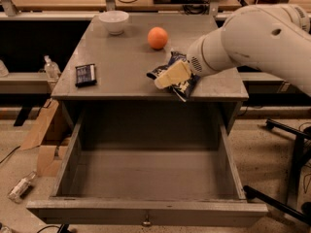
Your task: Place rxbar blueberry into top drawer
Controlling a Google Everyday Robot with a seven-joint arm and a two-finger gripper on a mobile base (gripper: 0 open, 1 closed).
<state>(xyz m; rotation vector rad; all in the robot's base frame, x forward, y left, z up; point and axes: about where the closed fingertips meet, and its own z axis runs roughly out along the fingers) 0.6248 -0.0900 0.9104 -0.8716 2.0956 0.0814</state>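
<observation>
— Navy rxbar blueberry (85,74): where from the gripper (167,79)?
— Well apart, toward view-left on the tabletop (126,64), long axis front-to-back. My gripper hovers over the chip bag (190,85); grip state, I cannot tell.

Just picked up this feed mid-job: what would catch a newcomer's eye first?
The big white arm reaching in from the right, its gripper over the chip bag near the table's front edge. Below, the top drawer stands pulled out, empty; the rxbar blueberry lies at the table's left.
</observation>
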